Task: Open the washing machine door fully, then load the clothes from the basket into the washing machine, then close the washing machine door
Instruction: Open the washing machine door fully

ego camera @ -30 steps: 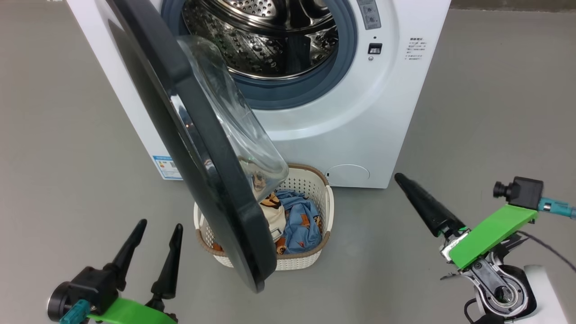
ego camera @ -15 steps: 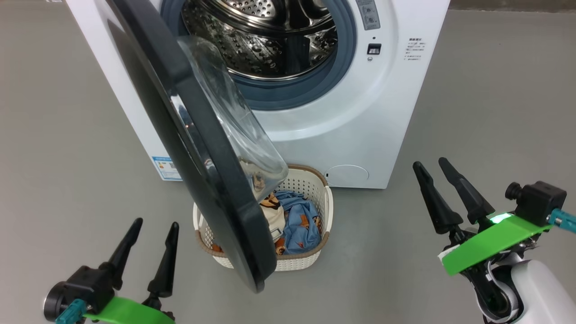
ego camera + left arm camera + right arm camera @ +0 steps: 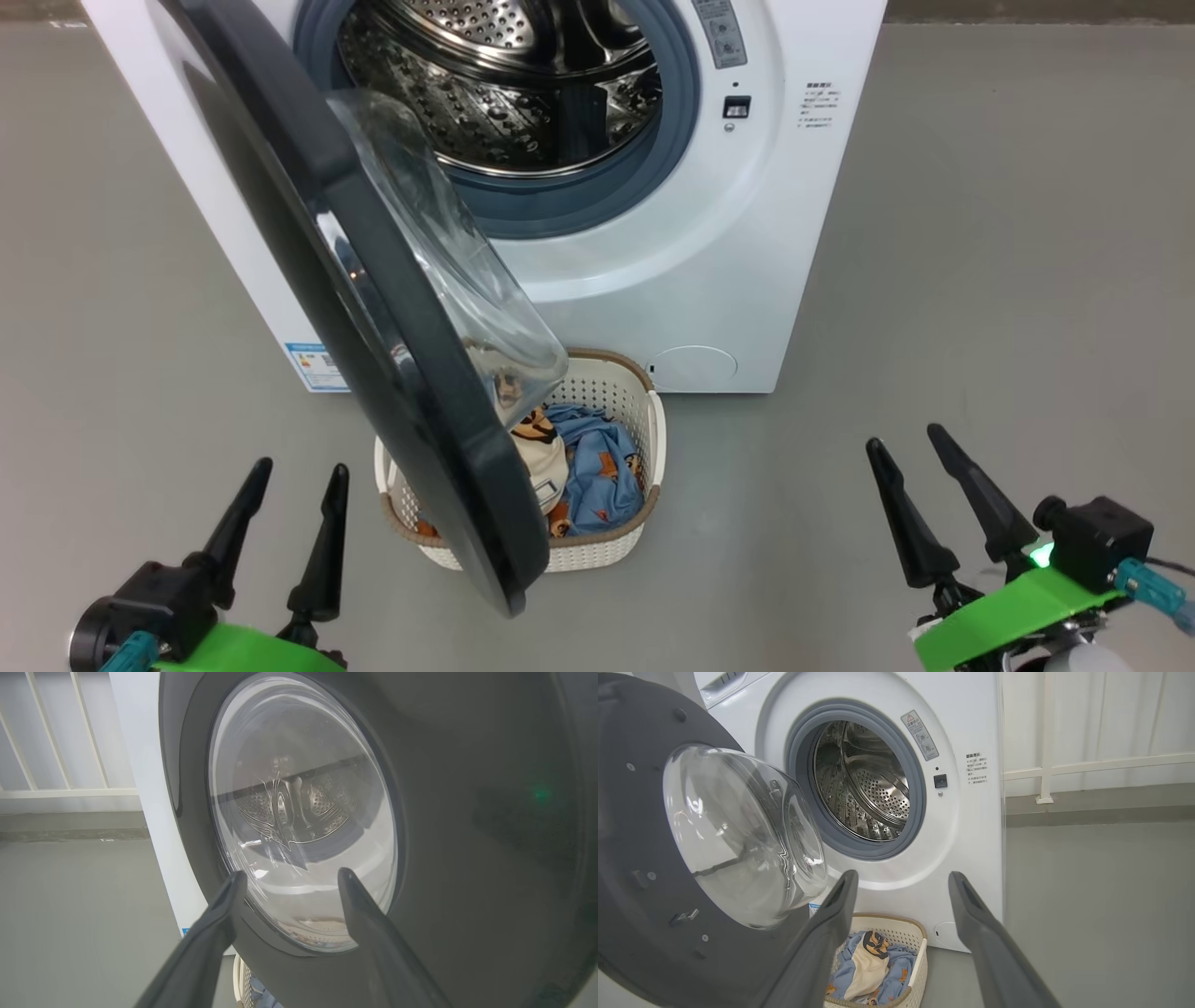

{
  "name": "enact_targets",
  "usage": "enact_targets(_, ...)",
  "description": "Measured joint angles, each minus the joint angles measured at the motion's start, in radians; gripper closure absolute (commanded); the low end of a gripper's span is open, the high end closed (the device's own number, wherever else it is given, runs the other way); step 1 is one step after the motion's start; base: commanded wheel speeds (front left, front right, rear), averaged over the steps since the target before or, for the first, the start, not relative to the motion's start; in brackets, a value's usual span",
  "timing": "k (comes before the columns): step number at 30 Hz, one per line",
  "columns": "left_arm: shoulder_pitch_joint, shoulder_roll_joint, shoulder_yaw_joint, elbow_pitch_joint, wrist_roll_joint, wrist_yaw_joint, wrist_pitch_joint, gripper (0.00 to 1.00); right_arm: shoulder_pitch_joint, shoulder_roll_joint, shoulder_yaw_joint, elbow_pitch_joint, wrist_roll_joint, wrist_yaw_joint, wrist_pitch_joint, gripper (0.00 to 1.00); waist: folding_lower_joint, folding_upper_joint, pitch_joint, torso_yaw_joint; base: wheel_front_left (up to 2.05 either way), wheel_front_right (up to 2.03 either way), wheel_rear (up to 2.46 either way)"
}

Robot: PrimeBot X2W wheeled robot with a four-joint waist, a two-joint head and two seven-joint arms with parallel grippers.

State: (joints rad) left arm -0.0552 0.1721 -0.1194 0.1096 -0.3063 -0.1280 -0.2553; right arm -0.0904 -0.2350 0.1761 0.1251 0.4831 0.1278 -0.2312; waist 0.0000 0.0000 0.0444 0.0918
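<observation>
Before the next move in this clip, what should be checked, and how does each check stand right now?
1. Washing machine door fully open: not ok, it is only partly swung out.
2. Basket reachable from above: not ok, the door covers its left part in the head view.
3. Clothes in the basket: ok, none loaded yet.
4. Left tool open and empty: ok, it faces the door's outer side.
5. Right tool open and empty: ok, it is apart from door and basket.
6. Drum unobstructed: ok, as far as visible.
</observation>
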Motion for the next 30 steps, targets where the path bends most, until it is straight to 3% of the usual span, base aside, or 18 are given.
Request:
enact_targets(12, 0.040, -0.017, 0.018, -0.002, 0.023, 0.000, 0.000, 0.00, 0.117, 0.076, -0.094, -0.011, -0.239, 0.000, -0.018, 0.00, 0.0000, 0.0000, -0.028, -0.014, 0.00, 0.00, 0.00)
enact_targets(30, 0.099, -0.042, 0.053, 0.001, 0.037, 0.000, 0.000, 0.00, 0.159, 0.170, -0.232, -0.076, -0.416, 0.000, -0.019, 0.00, 0.0000, 0.0000, -0.054, -0.010, 0.00, 0.00, 0.00)
